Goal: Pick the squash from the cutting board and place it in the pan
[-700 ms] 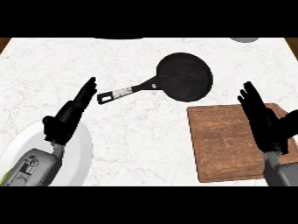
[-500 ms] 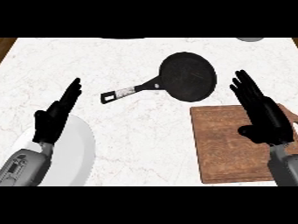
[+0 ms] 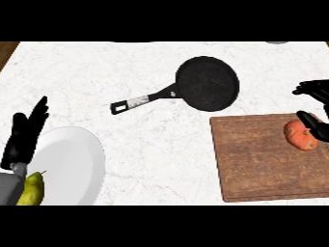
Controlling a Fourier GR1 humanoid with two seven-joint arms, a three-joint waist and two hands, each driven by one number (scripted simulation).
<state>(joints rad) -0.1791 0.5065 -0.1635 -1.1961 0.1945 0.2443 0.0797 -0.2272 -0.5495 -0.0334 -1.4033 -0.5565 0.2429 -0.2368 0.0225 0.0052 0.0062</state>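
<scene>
An orange-red squash [image 3: 301, 135] lies on the right part of the wooden cutting board [image 3: 267, 164]. My right hand [image 3: 328, 107] hovers at the right edge just beyond and beside the squash, fingers curled over it, thumb low beside it, not closed on it. The black pan [image 3: 208, 83] rests on the white counter, up and left of the board, handle pointing lower left. My left hand [image 3: 26, 133] stands open at the left, fingers up, over the rim of a white plate.
A white plate [image 3: 71, 159] lies at lower left with a yellow-green pear [image 3: 30, 189] at its left edge, beside my left forearm. Dark wood shows past the counter's left and right far corners.
My hands moved aside, so the squash and pear now show. My right hand moved right and curled its fingers over the squash. The left hand stays open.
</scene>
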